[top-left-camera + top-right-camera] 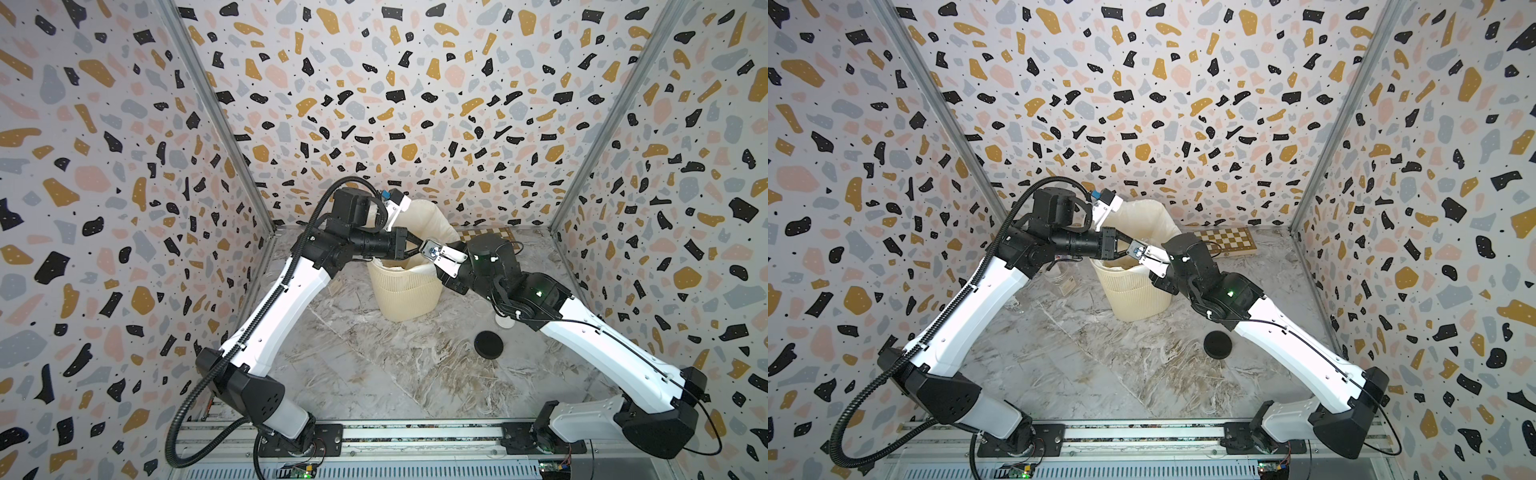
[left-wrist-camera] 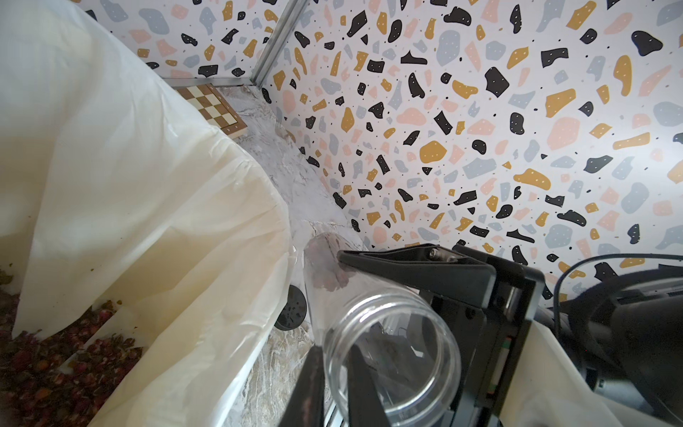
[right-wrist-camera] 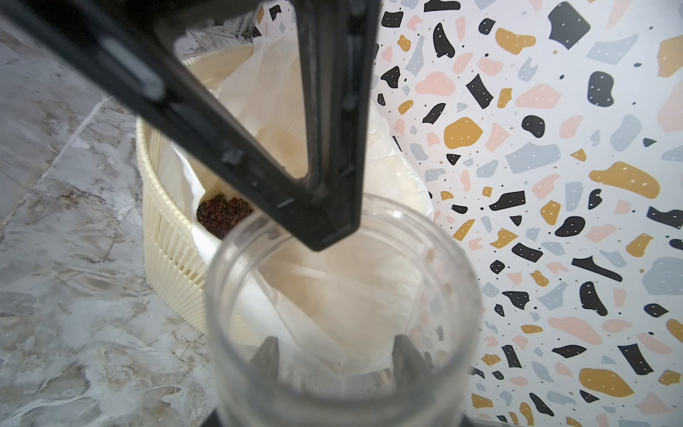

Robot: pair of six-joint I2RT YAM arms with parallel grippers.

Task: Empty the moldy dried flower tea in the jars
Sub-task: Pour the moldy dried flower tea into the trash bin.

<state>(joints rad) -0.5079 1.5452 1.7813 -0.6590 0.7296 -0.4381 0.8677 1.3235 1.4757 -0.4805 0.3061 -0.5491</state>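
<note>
Over the cream ribbed bin [image 1: 409, 299], at the middle of both top views, the two arms meet around one clear jar [image 3: 343, 307]. It has no lid. Seen through its wide mouth in the right wrist view it is all but empty, with only a few small brownish specks on its wall at the right. The right gripper [image 3: 336, 338] clamps the jar's body, one finger on each side, both showing through the clear wall low in the frame. The left gripper [image 3: 325, 233] reaches in from the top of that frame with its jaws drawn nearly together at the jar's rim. In the left wrist view one of its fingers [image 2: 314, 388] lies outside the rim and the other shows through the wall, so the rim is pinched between them. A faint reddish patch shows near the jar's base there; whether it is inside I cannot tell.

The tea [image 2: 55, 369] lies in the white bag [image 2: 129, 185] that lines the bin. It is a heap of small dark red and brown buds at the lower left of the left wrist view. A black lid [image 1: 488, 343] lies flat on the marble table [image 1: 374, 374], lower right of centre and apart from the bin. Another clear jar [image 1: 1055, 274] stands left of the bin, partly behind the left arm. A chessboard [image 1: 1225, 241] lies at the back.
</note>
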